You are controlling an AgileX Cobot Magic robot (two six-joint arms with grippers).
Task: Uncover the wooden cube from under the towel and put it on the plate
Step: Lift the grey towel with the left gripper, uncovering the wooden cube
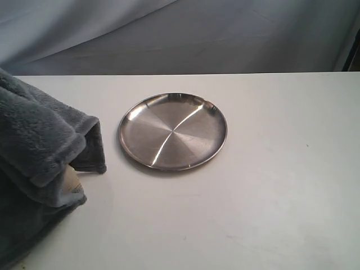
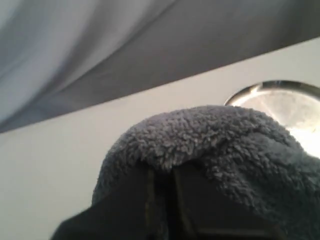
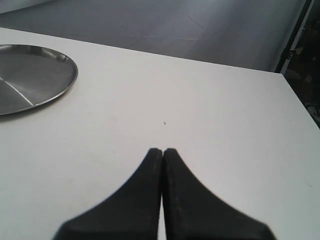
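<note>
The dark grey towel (image 1: 39,140) is lifted in a bunched fold at the table's left edge. Under its raised hem a pale sliver of the wooden cube (image 1: 70,180) peeks out; most of the cube is hidden. The steel plate (image 1: 172,130) lies bare right of the towel. In the left wrist view the towel (image 2: 210,135) drapes over my left gripper (image 2: 162,172), whose jaws stand close together, pinching the cloth, with the plate (image 2: 285,100) beyond. My right gripper (image 3: 162,151) is shut and holds nothing, low over bare table, apart from the plate (image 3: 30,75). Neither gripper shows in the exterior view.
The white table (image 1: 270,197) stretches right of the plate. A grey cloth backdrop (image 1: 225,34) hangs behind the table's far edge. The table's right edge (image 3: 295,110) shows in the right wrist view.
</note>
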